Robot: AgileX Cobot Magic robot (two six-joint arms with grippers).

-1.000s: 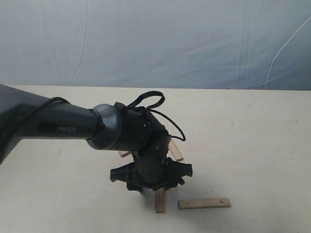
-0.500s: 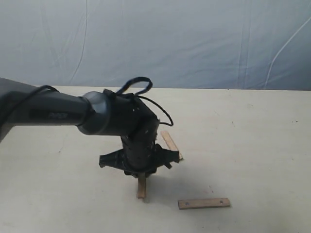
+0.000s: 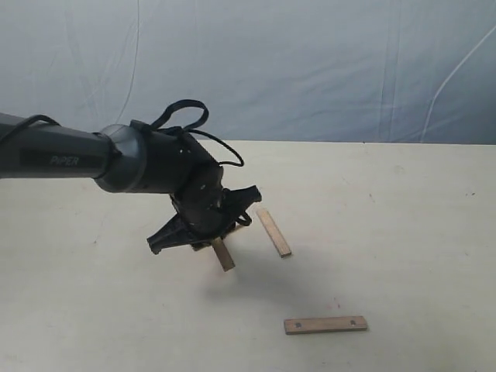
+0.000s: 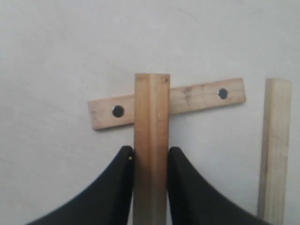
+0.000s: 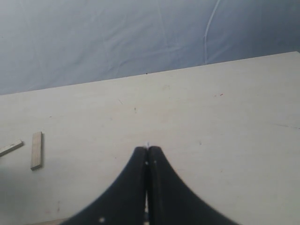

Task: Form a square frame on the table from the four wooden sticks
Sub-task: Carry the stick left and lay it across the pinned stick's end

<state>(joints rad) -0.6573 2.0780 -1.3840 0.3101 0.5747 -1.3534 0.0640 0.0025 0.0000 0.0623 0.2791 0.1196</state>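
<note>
Wood clamped tight in the left end effector [image 4: 150,157]: the held stick [image 4: 151,117] crosses over a holed stick [image 4: 199,97] lying on the tabletop [image 3: 403,217]. Just right of it, a plain stick [image 3: 273,232] lies flat. Further right and nearer, the front stick [image 3: 325,325] sits alone. Right end effector [image 5: 147,152] pinched together, empty.

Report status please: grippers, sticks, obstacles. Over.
Left gripper shut on one stick. Right gripper shut, empty. Three other sticks loose on table, no frame yet. No obstacle seen.
</note>
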